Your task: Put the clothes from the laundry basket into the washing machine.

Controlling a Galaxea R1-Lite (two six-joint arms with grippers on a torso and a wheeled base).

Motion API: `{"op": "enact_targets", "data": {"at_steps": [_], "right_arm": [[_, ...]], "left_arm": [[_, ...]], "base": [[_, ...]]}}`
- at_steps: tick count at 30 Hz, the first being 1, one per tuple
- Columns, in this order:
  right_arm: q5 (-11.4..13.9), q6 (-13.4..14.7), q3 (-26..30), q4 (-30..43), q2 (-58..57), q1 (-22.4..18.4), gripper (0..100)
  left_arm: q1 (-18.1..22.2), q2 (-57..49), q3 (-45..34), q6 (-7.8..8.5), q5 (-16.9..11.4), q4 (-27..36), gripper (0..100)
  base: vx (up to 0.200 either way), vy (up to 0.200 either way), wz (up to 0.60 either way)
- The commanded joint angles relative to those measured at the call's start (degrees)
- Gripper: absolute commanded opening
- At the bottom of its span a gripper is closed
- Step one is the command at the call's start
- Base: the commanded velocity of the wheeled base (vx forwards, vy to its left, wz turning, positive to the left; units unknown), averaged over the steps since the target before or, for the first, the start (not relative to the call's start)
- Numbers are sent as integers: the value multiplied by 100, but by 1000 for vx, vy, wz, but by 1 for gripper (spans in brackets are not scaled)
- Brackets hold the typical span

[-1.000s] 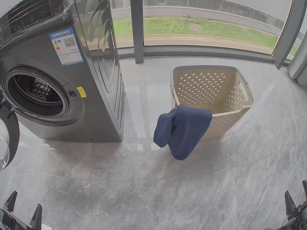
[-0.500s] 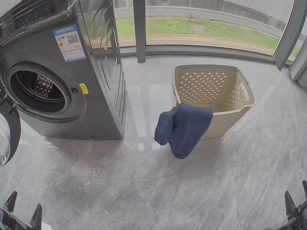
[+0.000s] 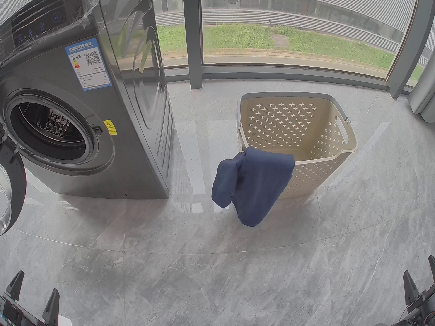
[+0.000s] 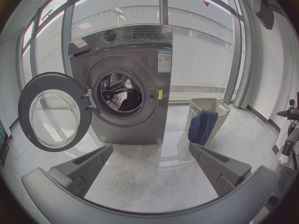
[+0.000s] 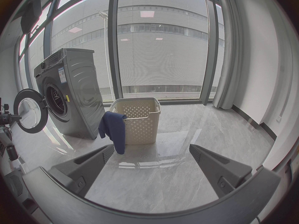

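The washing machine (image 3: 131, 114) is a dark metallic grey, with a blue-and-white label (image 3: 88, 64) and a little yellow sticker (image 3: 109, 127) on the front, plus a near-black ring around its door (image 4: 53, 80). The laundry basket (image 3: 281, 123) is cream-beige with a grey rim and a star cutout pattern all over, and the garment (image 3: 253, 184) is plain navy blue. The floor (image 3: 226, 272) is light grey marble-look tile with darker veins, the curtain (image 3: 426, 96) is pale grey, and the grass (image 3: 272, 37) outside is green.
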State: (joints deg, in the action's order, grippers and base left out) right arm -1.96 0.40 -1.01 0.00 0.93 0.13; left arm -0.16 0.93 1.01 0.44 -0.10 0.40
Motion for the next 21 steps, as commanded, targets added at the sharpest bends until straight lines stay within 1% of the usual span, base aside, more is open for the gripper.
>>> {"op": "enact_targets", "data": {"at_steps": [1, 9, 18, 21], "right_arm": [[-6, 4, 92, 0, -93, 4, 100], [-6, 4, 92, 0, -93, 4, 100], [-6, 4, 92, 0, -93, 4, 100], [-6, 4, 92, 0, -93, 4, 100]], "left_arm": [[-2, -49, -92, 0, 1, 4, 100], [-11, -49, -92, 0, 1, 4, 100], [-2, -57, -92, 0, 1, -5, 100], [-2, -57, -92, 0, 1, -5, 100]], "base": [[200, 0, 0], [200, 0, 0], [0, 0, 0], [0, -200, 0]]}}
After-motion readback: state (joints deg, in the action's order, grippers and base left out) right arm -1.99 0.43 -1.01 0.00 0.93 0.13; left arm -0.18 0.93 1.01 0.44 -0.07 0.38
